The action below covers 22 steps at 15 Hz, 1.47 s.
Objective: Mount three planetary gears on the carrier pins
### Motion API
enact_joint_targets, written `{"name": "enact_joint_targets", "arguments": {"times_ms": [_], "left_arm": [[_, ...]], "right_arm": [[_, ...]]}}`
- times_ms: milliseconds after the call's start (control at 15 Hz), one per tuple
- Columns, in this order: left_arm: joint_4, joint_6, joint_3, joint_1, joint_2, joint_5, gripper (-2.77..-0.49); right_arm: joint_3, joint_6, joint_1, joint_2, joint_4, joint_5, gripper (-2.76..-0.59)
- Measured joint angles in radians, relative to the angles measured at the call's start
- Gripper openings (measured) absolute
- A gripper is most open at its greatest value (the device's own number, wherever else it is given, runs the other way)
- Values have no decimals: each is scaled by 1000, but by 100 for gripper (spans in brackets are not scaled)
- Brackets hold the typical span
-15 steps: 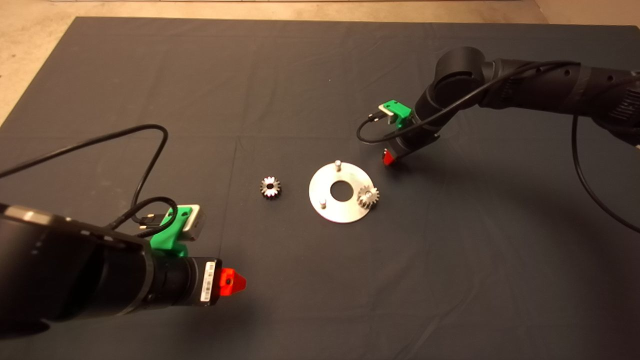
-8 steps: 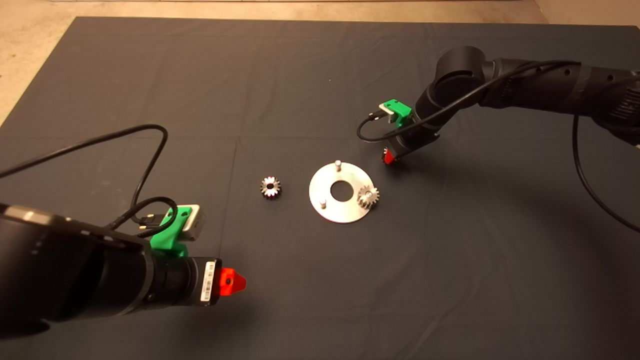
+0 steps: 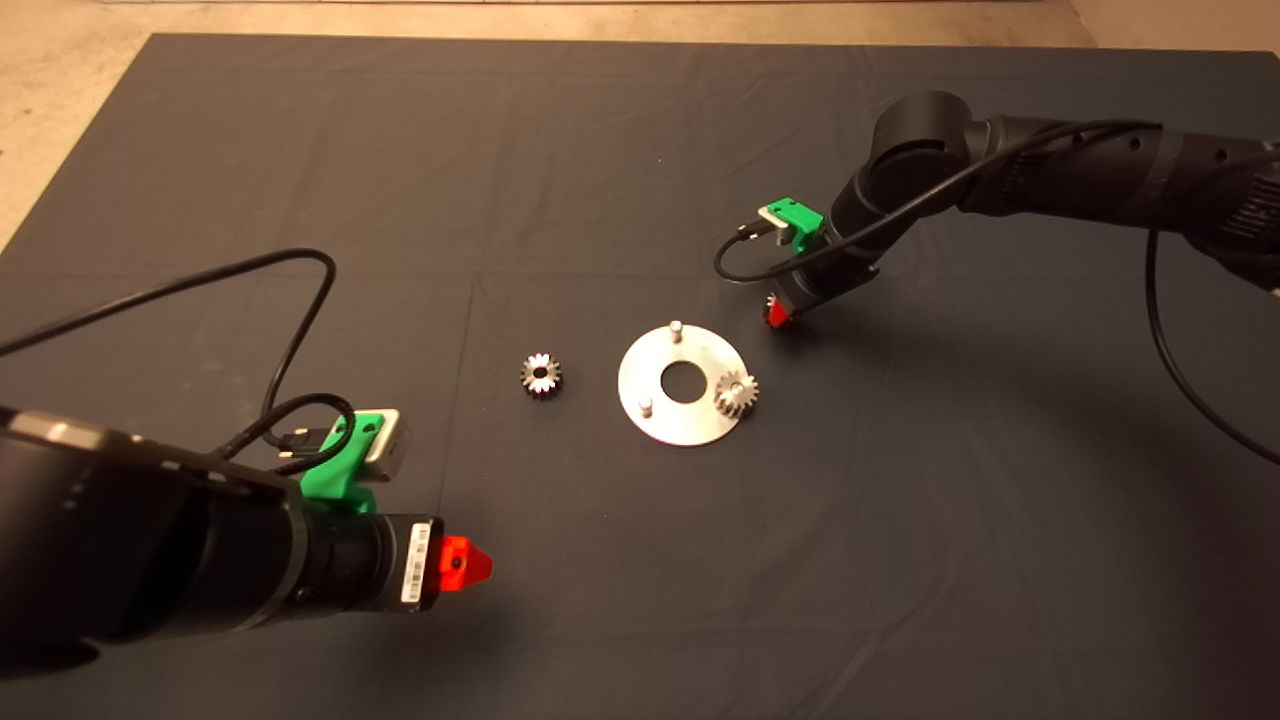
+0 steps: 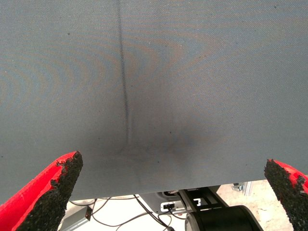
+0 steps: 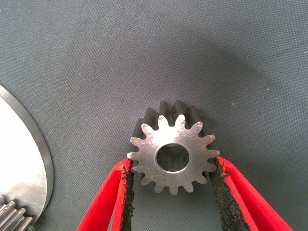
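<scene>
The silver disc [image 3: 655, 372] lies mid-mat with two bare carrier pins [image 3: 676, 327] [image 3: 646, 406]. One planetary gear [image 3: 736, 393] sits on the disc's right side, over the third pin. A second gear [image 3: 541, 374] lies loose on the mat left of the disc. My right gripper [image 3: 778, 313] hangs just off the disc's far right edge, hiding what it holds in the head view. In the right wrist view, that gripper [image 5: 172, 166] is shut on a third gear [image 5: 173, 154], its pads pressing the teeth on both sides. My left gripper [image 3: 465, 565] is parked at the lower left, open [image 4: 173, 163] and empty.
The dark mat [image 3: 600, 150] covers the table, with pale floor past its far and left edges. Black cables loop from both wrists [image 3: 300, 300] [image 3: 735, 270]. The disc's rim [image 5: 29, 159] shows close beside the held gear.
The right gripper has closed on its gear. The left arm, the loose gear and the disc have not moved.
</scene>
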Motion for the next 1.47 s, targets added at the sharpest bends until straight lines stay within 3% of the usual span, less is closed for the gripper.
{"name": "enact_joint_targets", "arguments": {"times_ms": [933,1133,1200,1333,1467], "left_arm": [[0,0,0,0,0,0,-51],[0,0,0,0,0,0,-51],[0,0,0,0,0,0,-51],[0,0,0,0,0,0,-51],[0,0,0,0,0,0,-51]], "right_arm": [[3,0,2,0,0,-2,-247],[23,0,3,-1,3,-8,-247],[36,1,7,0,3,-8,-257],[58,1,36,0,5,-9,-257],[88,6,93,0,18,-9,-257]]}}
